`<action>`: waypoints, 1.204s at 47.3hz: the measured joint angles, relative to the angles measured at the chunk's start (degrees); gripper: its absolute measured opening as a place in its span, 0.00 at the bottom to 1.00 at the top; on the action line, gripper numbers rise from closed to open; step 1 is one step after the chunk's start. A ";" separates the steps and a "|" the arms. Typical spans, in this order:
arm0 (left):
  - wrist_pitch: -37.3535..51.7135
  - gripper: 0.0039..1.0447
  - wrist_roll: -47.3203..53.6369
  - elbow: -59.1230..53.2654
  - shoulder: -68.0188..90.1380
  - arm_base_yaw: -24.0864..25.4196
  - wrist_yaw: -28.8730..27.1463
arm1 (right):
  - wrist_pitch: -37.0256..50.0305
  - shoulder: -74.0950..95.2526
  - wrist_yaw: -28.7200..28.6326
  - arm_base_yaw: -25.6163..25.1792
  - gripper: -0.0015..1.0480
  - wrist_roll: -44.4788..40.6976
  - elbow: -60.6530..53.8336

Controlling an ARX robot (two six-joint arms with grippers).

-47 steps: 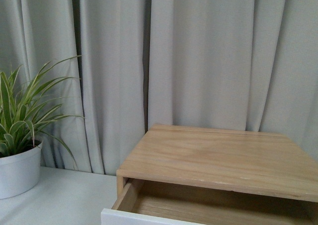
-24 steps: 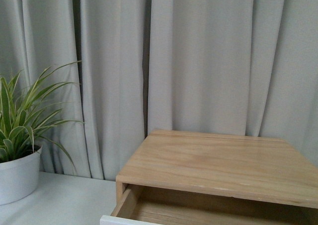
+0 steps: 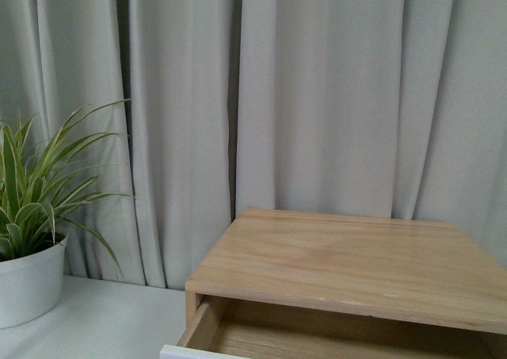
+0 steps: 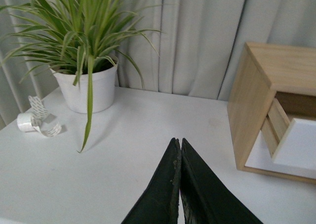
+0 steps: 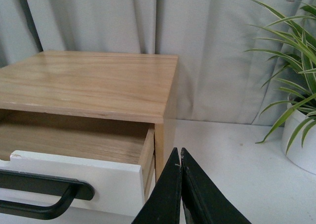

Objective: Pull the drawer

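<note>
Drawer (image 5: 74, 179) already pulled well out w/ wood inside showing, so task looks about done; left gripper (image 4: 178, 150) & right gripper (image 5: 178, 157) both closed, holding nothing.

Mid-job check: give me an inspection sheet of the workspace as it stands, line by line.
Surface: white table, mostly bare.
Job's things: the drawer stands partly pulled out of the light wood cabinet; black bar handle free, nothing gripping it.
Clutter: potted plant; tape roll with a loose curled strip beside the pot.
Grippers: left gripper shut, empty, over the table; right gripper shut, empty, beside the drawer front.
Cables: nothing seen.
Surroundings: grey curtain behind everything.
</note>
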 joint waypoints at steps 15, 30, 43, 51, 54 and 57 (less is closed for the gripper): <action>-0.04 0.04 -0.13 0.00 -0.11 0.15 0.31 | -12.35 -10.54 -0.09 0.00 0.01 0.00 0.04; -0.04 0.04 -0.13 0.00 -0.13 0.15 0.35 | -12.85 -12.59 -0.09 0.00 0.01 0.00 0.04; -0.04 0.51 -0.20 0.00 -0.13 0.15 0.35 | -12.85 -12.59 -0.09 0.00 0.46 0.00 0.04; -0.04 0.82 -0.20 0.00 -0.13 0.15 0.35 | -12.85 -12.59 -0.09 0.00 0.77 0.00 0.04; -0.04 0.96 -0.17 0.00 -0.13 0.15 0.35 | -12.85 -12.59 -0.09 0.00 0.92 0.00 0.04; -0.04 0.94 -0.17 -0.02 -0.13 0.15 0.37 | -12.85 -12.59 -0.09 0.00 0.91 0.09 0.04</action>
